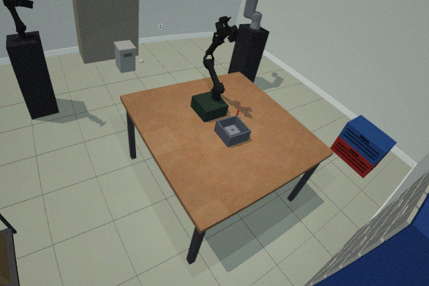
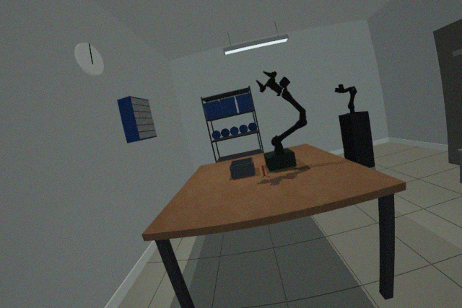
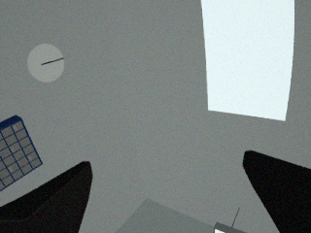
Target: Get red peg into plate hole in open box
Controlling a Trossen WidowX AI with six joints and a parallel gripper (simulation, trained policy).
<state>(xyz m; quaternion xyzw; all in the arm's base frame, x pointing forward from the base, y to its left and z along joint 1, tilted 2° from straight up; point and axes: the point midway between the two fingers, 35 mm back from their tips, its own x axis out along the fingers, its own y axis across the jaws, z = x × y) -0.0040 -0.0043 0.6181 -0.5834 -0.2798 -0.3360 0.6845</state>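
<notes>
Brown-orange table (image 1: pixel 194 172) (image 2: pixel 260 200)—dark green block (image 1: pixel 204 113) (image 2: pixel 285 164), blue-grey box (image 1: pixel 221 133) (image 2: pixel 241 171), red peg (image 1: pixel 237 112) (image 2: pixel 263 171)—and pale tiled floor (image 1: pixel 86 213) (image 2: pixel 421 222).

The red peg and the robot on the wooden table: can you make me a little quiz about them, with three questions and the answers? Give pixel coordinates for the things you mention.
1. True or false: the small red peg (image 1: pixel 237 112) (image 2: pixel 263 171) is inside the open grey square box (image 1: pixel 232 138) (image 2: pixel 242 169).
2. Pick one: the arm's black two-fingered gripper (image 1: pixel 231 24) (image 2: pixel 262 80) (image 3: pixel 170 164) is (a) shut on the peg, (b) open with nothing between its fingers, (c) resting on the table.
3. Fill in the blank: the black arm stands on a dark ____ block (image 1: pixel 208 111) (image 2: pixel 280 159) on the brown wooden table (image 1: pixel 214 179) (image 2: pixel 238 200).

Key: 1 false; 2 b; 3 green.
</notes>
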